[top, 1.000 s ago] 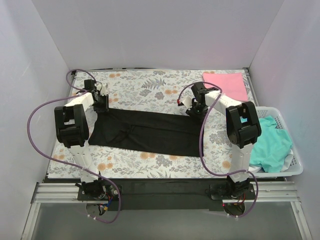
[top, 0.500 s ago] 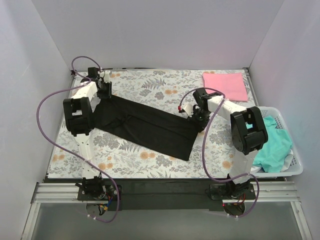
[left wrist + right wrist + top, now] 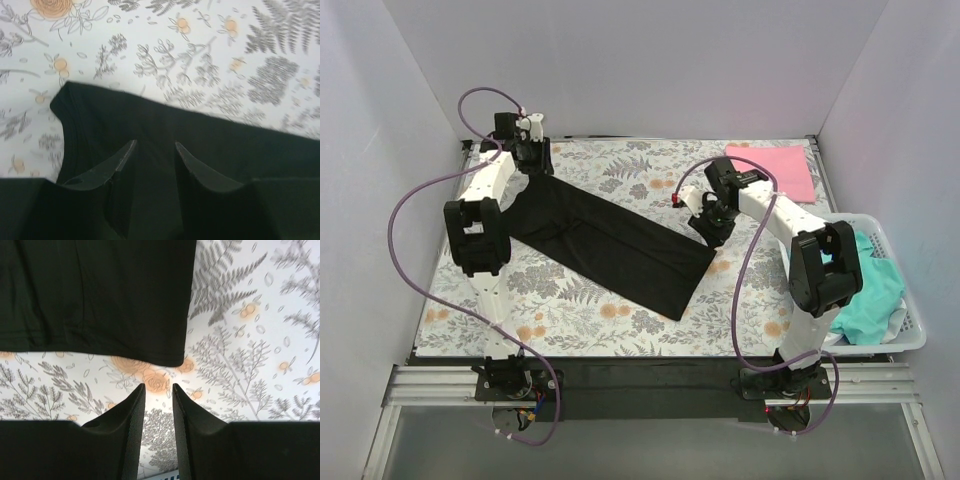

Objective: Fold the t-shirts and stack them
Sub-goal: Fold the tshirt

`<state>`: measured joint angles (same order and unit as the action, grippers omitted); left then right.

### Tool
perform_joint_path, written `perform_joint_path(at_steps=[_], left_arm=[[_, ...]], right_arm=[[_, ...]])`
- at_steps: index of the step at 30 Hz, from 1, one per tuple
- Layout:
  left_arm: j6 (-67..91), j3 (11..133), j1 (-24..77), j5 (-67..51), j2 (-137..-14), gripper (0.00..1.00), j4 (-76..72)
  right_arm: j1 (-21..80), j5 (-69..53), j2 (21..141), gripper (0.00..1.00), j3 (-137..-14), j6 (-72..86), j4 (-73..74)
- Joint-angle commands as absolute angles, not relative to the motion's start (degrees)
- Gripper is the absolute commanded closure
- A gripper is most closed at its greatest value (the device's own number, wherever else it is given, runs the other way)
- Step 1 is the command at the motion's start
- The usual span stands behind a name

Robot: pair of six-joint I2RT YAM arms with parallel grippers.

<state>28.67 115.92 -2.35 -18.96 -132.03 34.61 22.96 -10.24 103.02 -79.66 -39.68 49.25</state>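
Observation:
The black t-shirt (image 3: 610, 240) lies flat, folded into a long strip, running diagonally from back left to front middle on the floral cloth. My left gripper (image 3: 533, 160) hovers over its collar end (image 3: 62, 130), jaws apart above the fabric (image 3: 210, 145), holding nothing that I can see. My right gripper (image 3: 708, 228) is just off the shirt's hem corner (image 3: 170, 357), jaws a little apart and empty, with cloth showing between them (image 3: 158, 386). The pink t-shirt (image 3: 772, 168) lies folded at the back right. The teal t-shirt (image 3: 868, 290) is crumpled in the basket.
The white lattice basket (image 3: 910, 335) stands over the table's right edge. The floral table cloth (image 3: 580, 310) covers the whole table. Grey walls close in the left, back and right sides. Purple cables loop from both arms.
Both arms swung the black shirt from lying crosswise to lying diagonally. The left gripper moved to the back left corner. The right gripper let go of the hem corner and drew off it.

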Motion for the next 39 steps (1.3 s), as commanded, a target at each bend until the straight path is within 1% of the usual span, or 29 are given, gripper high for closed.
perform_joint_path(at_steps=[1, 4, 6, 7, 10, 16, 17, 20, 25, 29, 33, 37, 39], left_arm=[[30.6, 109.5, -2.6, -20.2, -119.1, 0.66, 34.3], [31.1, 102.6, -2.6, -20.6, -115.3, 0.66, 37.0], [31.1, 98.6, -2.6, -19.9, -112.3, 0.66, 36.8], [31.4, 94.4, -2.6, -19.3, -111.1, 0.66, 36.4], [32.0, 88.9, -2.9, -17.8, -108.6, 0.66, 35.8], [35.2, 84.5, -3.7, -15.6, -107.3, 0.66, 37.3], [35.8, 83.7, -3.8, -15.4, -107.3, 0.66, 37.3], [36.6, 83.0, -3.7, -13.3, -108.1, 0.66, 36.8], [35.9, 84.4, -3.4, -12.6, -111.5, 0.67, 37.4], [34.5, 85.1, -2.6, -10.7, -115.1, 0.67, 37.3], [33.1, 86.1, -1.0, -9.9, -119.2, 0.69, 36.7], [32.1, 89.5, 2.5, -9.8, -123.7, 0.71, 36.4], [31.6, 92.7, 4.2, -9.8, -126.8, 0.71, 35.8]], right_arm=[[24.9, -12.1, 106.0, 0.66, -83.9, -39.5, 50.2], [26.7, -11.8, 108.4, 0.67, -85.4, -39.3, 50.0], [27.5, -11.8, 110.3, 0.68, -85.7, -39.1, 49.8], [28.3, -11.8, 110.8, 0.68, -85.8, -39.1, 49.8], [29.4, -11.2, 112.3, 0.70, -84.7, -39.3, 49.0], [31.0, -9.8, 112.2, 0.71, -78.7, -40.2, 47.4], [31.5, -9.9, 111.4, 0.72, -76.1, -40.1, 47.3], [35.1, -9.9, 108.5, 0.73, -68.8, -40.2, 46.0], [42.4, -11.7, 104.9, 0.73, -61.9, -38.1, 44.7], [47.5, -13.6, 101.8, 0.73, -60.1, -34.8, 44.9], [52.2, -18.3, 100.0, 0.71, -59.5, -32.4, 45.4], [57.2, -21.0, 99.4, 0.70, -59.2, -30.8, 45.3], [57.8, -23.4, 100.2, 0.70, -59.8, -30.0, 45.2]])
